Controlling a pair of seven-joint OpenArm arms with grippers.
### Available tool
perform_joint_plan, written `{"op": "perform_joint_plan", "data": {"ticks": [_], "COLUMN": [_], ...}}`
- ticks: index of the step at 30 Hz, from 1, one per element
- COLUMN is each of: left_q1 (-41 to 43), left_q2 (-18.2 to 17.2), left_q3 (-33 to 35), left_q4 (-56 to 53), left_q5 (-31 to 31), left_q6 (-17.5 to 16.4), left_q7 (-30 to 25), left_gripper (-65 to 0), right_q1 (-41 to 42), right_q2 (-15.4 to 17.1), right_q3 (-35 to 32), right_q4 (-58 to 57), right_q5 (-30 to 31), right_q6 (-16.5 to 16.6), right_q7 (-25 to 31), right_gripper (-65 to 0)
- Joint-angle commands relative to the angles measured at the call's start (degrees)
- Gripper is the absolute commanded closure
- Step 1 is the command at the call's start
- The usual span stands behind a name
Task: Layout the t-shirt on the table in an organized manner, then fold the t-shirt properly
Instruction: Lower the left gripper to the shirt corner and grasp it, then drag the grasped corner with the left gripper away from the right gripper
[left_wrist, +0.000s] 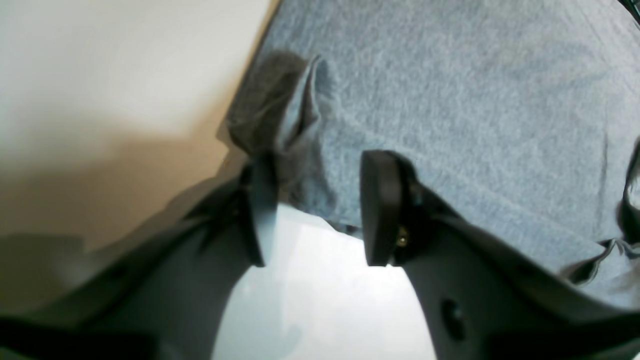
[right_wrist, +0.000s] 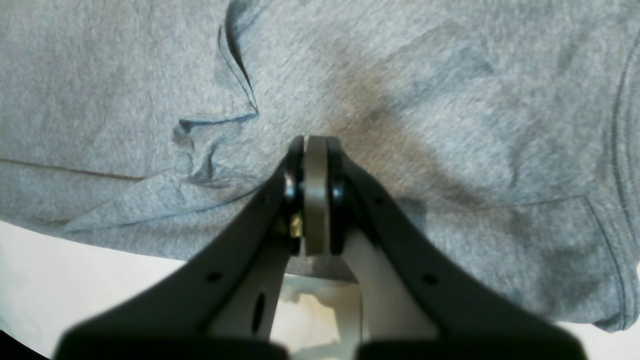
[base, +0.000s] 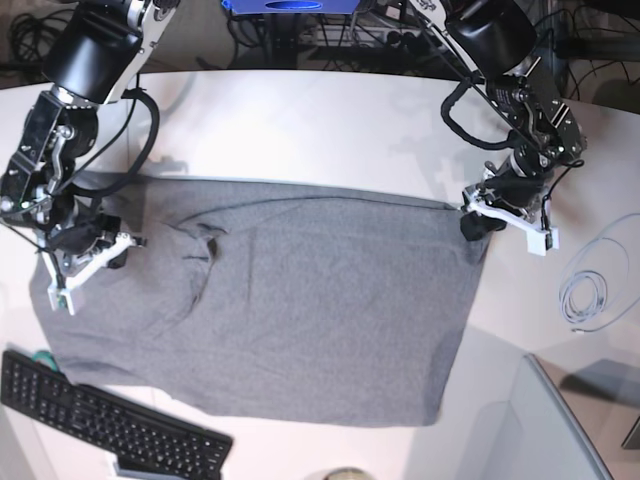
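My left gripper (left_wrist: 320, 210) has its jaws partly open, straddling the corner of the heather-grey cotton t-shirt (base: 300, 300) without clamping it. My right gripper (right_wrist: 315, 195) is fully closed over the cloth (whether pinching any, I cannot tell). The shirt lies spread lengthwise across the white desk (base: 300, 130); a black keyboard (base: 110, 420) overlaps its near edge.

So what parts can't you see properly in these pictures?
- Base view: the left gripper is too small to tell its jaws.
- Base view: the keyboard covers the t-shirt edge.
- Left wrist view: blurred fingers hide the cloth edge.
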Motion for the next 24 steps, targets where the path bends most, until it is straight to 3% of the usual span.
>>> {"op": "perform_joint_plan", "data": {"ticks": [1, 24], "left_q1": [-0.84, -1.98], "left_q2": [-0.36, -0.54], "left_q3": [0.29, -0.06], "left_q4": [0.90, -1.56], "left_q5": [-1.13, -1.05], "left_q6": [-0.39, -0.39], "left_q7": [-1.04, -1.12], "left_gripper": [-23.0, -22.7], "right_q1": [1.05, 0.88], "right_q2": [0.30, 0.30], "right_q3": [0.13, 0.21], "right_q4": [0.86, 0.86], "right_q5": [0.68, 0.68], "right_q6": [0.45, 0.45], "right_q7": [1.13, 1.13], "right_gripper": [0.0, 0.0]}}
